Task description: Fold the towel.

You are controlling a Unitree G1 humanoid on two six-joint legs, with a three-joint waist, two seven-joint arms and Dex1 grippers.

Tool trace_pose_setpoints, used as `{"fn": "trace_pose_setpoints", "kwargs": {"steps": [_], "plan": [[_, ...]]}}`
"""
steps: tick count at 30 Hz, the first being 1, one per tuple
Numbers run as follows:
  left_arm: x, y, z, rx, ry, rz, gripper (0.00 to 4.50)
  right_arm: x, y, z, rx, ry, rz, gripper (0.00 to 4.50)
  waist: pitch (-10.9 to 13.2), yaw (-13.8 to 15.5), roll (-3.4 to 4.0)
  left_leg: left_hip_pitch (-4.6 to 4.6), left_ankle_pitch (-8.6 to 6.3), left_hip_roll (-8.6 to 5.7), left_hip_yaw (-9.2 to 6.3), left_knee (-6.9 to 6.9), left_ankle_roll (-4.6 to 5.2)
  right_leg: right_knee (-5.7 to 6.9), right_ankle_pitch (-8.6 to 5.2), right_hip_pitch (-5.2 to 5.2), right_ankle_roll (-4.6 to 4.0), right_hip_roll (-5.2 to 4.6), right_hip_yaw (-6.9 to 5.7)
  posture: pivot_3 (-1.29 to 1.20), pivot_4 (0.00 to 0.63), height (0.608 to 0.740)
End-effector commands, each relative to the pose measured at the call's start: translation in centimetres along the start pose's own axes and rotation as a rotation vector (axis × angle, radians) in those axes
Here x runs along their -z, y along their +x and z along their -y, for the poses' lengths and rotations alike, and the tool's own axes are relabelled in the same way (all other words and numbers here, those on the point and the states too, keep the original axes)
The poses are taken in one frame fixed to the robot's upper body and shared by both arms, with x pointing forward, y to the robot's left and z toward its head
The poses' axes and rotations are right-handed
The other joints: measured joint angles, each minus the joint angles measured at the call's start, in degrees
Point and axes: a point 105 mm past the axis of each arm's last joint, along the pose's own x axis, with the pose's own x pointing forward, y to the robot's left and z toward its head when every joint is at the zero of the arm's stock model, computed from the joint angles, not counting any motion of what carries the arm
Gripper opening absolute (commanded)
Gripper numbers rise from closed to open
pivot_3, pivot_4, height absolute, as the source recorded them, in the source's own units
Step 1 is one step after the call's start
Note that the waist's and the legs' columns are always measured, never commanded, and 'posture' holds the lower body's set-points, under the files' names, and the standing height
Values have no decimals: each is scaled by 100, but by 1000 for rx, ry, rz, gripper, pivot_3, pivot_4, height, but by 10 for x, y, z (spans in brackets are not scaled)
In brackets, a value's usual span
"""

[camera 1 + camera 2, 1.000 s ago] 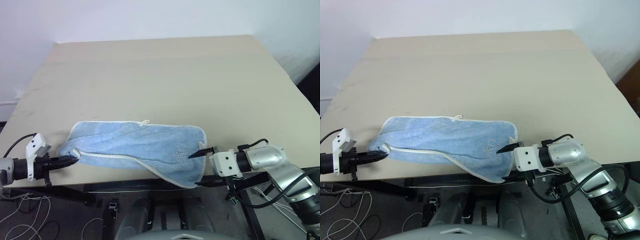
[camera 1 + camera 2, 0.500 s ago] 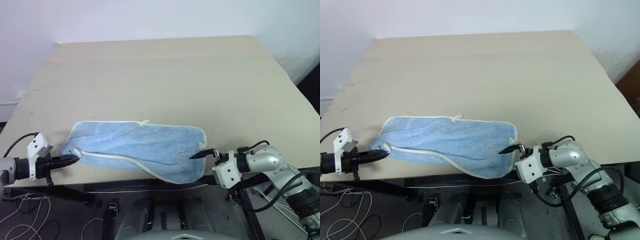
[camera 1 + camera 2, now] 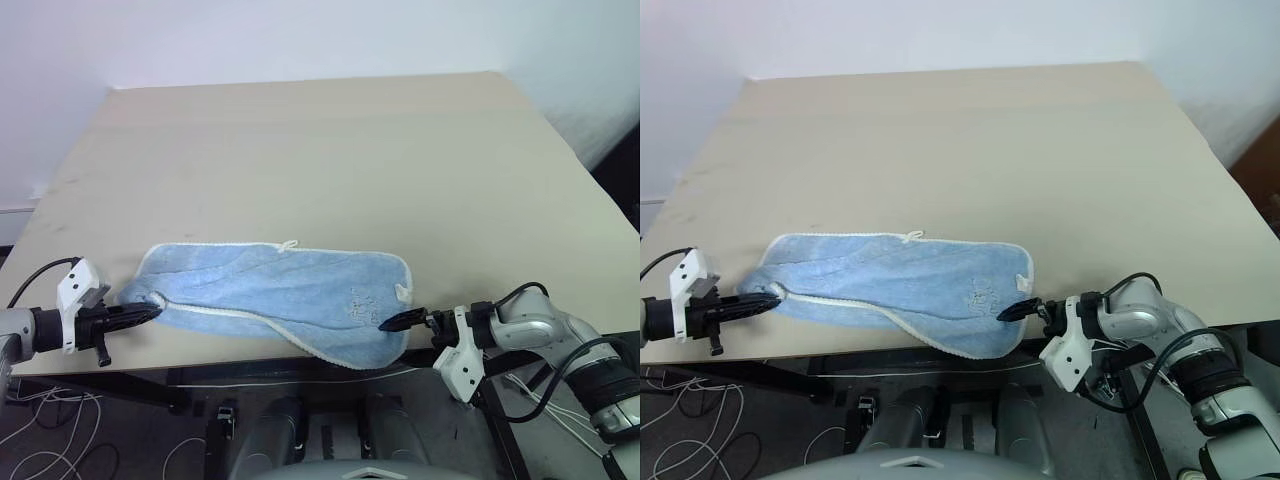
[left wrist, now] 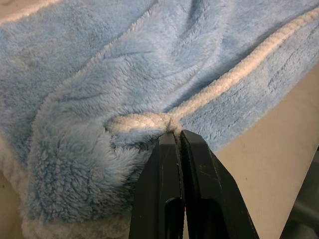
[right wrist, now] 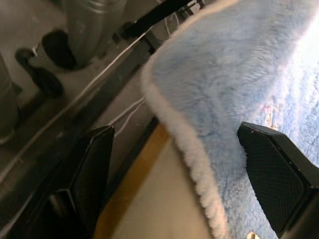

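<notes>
A light blue towel lies along the near edge of a beige table, its long axis running from the robot's left to its right, roughly parallel to that edge. The towel is fluffy terry cloth with white stitched edging. It is loosely folded lengthwise, and a white hem crosses it diagonally from the left end toward the near right corner. That near right corner droops over the table's front edge. A small dark printed logo sits near the right end, and a small white loop pokes out of the far long edge, about midway along.

At the near left, the left gripper points toward the robot's right, its two black fingers pressed together on the towel's left end. The left wrist view shows the fingertips pinching the bunched white edging where the cloth gathers into a soft puff.

At the near right, the right gripper reaches in from the right and points left at the overhanging corner. Its fingers stand spread wide. In the right wrist view the towel's edged corner hangs between the two fingers, touching only the right-hand one.

Farther back, the tabletop stretches bare to a pale wall.
</notes>
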Motion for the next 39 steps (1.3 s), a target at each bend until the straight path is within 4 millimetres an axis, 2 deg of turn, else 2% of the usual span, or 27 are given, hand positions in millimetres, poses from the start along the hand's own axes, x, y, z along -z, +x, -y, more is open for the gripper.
{"fn": "trace_pose_setpoints", "kwargs": {"steps": [1,4,9,16,22,25,33,39], "plan": [[-14,-3,-4,-20,42,16,0,1,2,35,177,-38,-1,4098,4,-31,-8,14,0,1,0,-2,0,0,-1,18,-1,2,5,0,150,740],[-15,-2,-4,-16,43,18,0,-8,3,52,260,-5,38,4098,7,-88,-10,25,0,10,-1,-3,0,6,-3,44,-2,8,10,0,150,740],[-19,0,-6,-20,48,28,0,-25,2,66,322,119,108,4098,9,-161,-9,25,0,18,-1,-4,0,14,-5,42,-6,8,7,0,150,740],[-18,-3,-4,-14,44,38,0,-38,0,59,262,186,140,4098,8,-62,-10,22,-1,16,0,-20,1,-22,-20,33,-11,1,-1,0,150,740],[-19,-3,-6,-19,40,48,0,-37,2,50,199,245,134,4098,6,48,-12,22,-1,16,1,-67,0,-68,-18,28,-9,-1,-7,0,150,740],[-18,-4,-7,-20,42,43,0,-39,-1,47,164,325,143,3523,6,45,-12,21,-1,16,1,-75,0,-81,-18,29,-9,-2,-8,0,150,740],[-15,-5,-8,-26,37,41,0,-58,-14,55,128,572,230,798,6,36,-13,16,-2,18,1,-85,2,-90,-18,44,-10,-5,-8,0,150,740],[-14,-3,-10,-26,35,37,0,-61,-21,61,151,660,240,798,6,34,-13,11,-4,19,1,-89,4,-101,-20,45,-10,-8,-8,0,150,740]]}}
